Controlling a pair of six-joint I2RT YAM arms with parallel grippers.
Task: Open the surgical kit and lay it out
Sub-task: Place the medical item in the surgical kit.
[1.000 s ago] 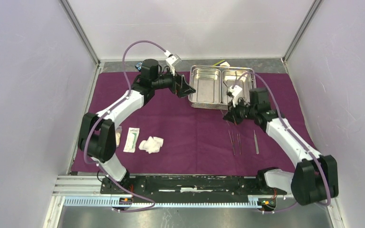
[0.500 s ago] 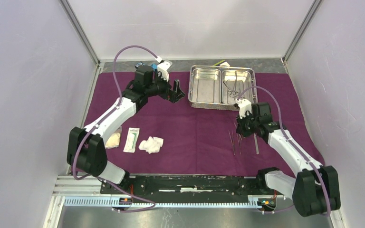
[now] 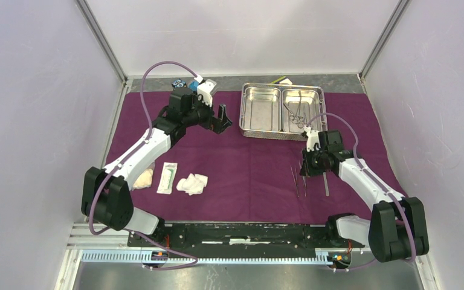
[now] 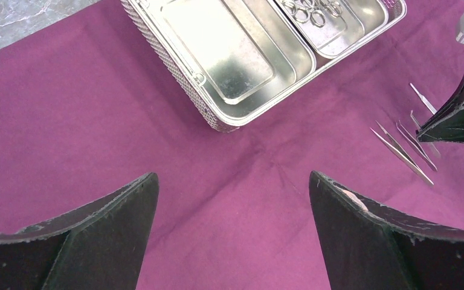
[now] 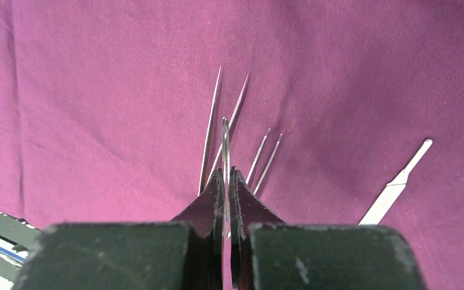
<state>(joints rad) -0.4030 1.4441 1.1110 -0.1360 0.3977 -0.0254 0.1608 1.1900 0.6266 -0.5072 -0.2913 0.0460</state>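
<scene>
The right hand is clamped shut on a slim steel instrument, seen edge-on in its wrist view, so its kind cannot be told. It hangs low over the purple cloth wrap on the near side of the steel tray, directly above two pairs of tweezers laid out there. A flat-handled tool lies just beside them.

The main risk, as I judge it, is the set-down. The held tip points right into the gap between the tweezers. A straight release could drop it across them, crossing or nudging pieces that are neatly parallel. Shifting sideways to bare cloth first would avoid that. Pressing too low could also snag the tip in the fabric and drag the wrap, pulling the row out of line.

The left hand is spread wide and holds nothing, hovering over the cloth just off the tray's left end. Ring-handled clamps lie tangled in the tray's right compartment, and the left one looks bare. Reaching for them from that side means crossing the tray wall, and a clipped rim could slide the tray. Interlocked rings may also lift out together.

The gauze wads and white packet sit well apart from the tray, near-left, out of harm's way.
</scene>
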